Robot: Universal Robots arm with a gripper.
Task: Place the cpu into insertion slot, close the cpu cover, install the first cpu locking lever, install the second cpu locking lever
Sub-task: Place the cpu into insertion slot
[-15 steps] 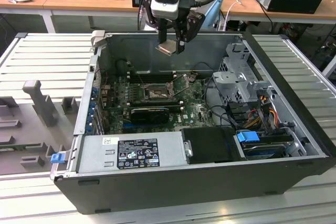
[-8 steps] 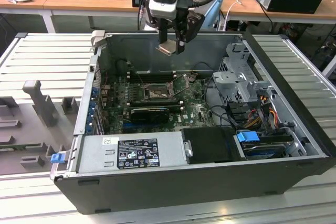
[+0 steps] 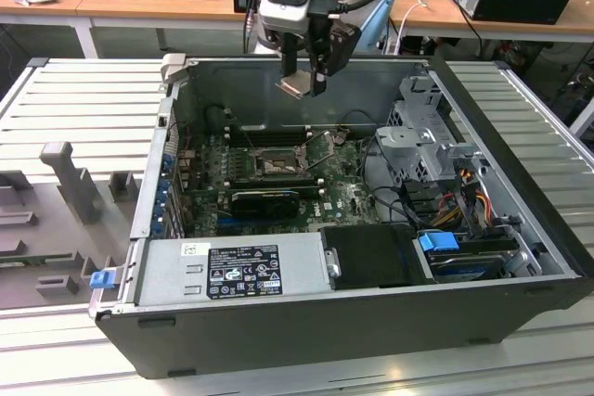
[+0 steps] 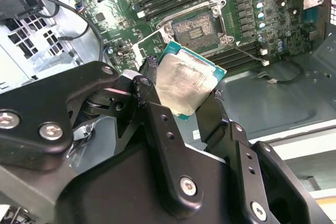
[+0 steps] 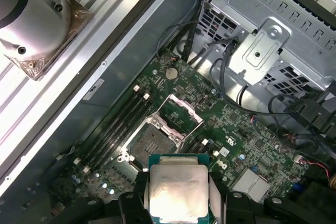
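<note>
Dull smudged metal cpu (image 4: 185, 80) face

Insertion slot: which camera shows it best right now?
The second wrist view: the insertion slot lies open and unblocked, pin field facing the camera. The first wrist view shows it just beyond the held cpu. The exterior view shows it small, mid-board.

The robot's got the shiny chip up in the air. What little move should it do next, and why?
Probably ease the chip down toward the insertion slot, lining it up on the way. The gripper is shut on the cpu, high above the board. The slot's pin field looks bare and the cpu cover is swung open, so nothing seems to block the way down.
</note>
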